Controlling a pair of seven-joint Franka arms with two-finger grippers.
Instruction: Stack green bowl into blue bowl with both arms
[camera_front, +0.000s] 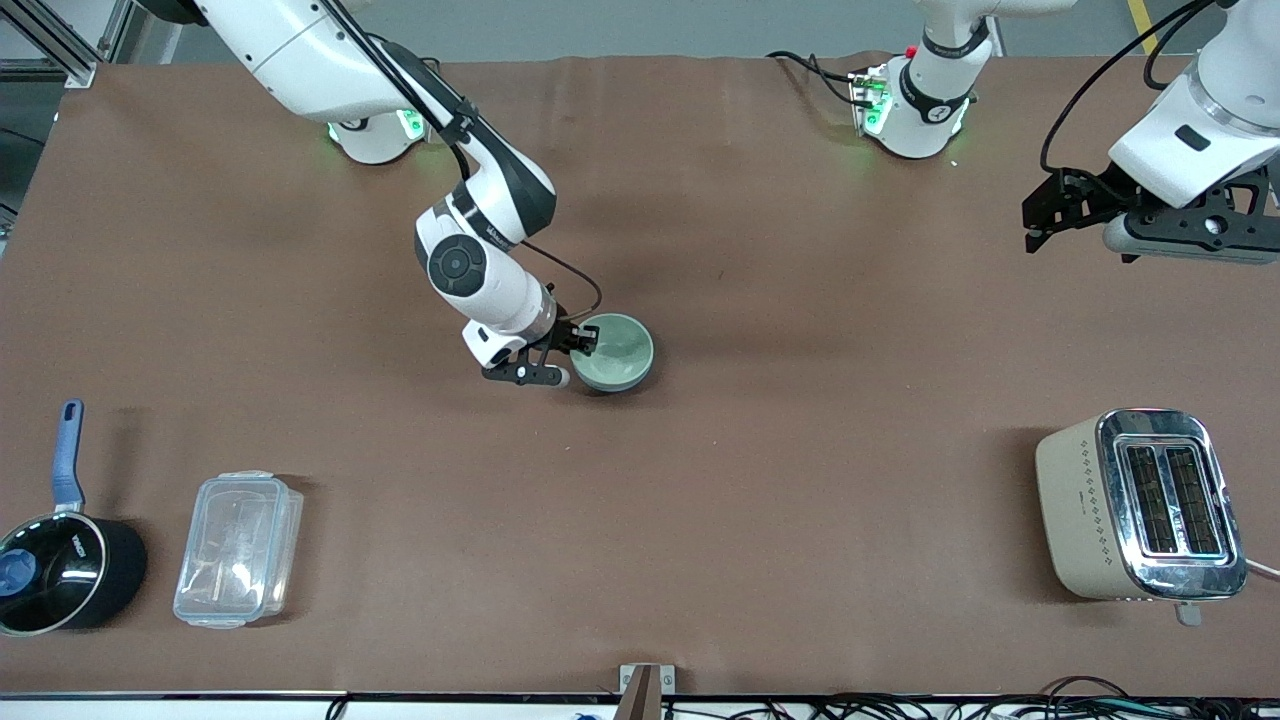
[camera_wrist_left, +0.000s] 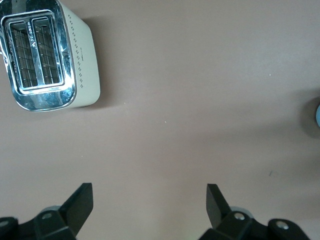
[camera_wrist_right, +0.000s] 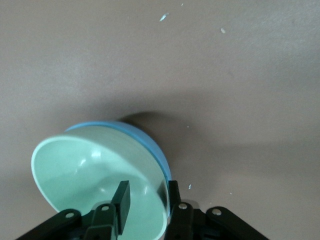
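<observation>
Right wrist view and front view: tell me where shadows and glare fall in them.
Right wrist view: a soft dark shadow lies on the table beside the blue bowl, and faint highlights shine inside the green bowl just released by the right gripper. Front view: the toaster top glints brightly; the left gripper hangs open over bare table.
</observation>
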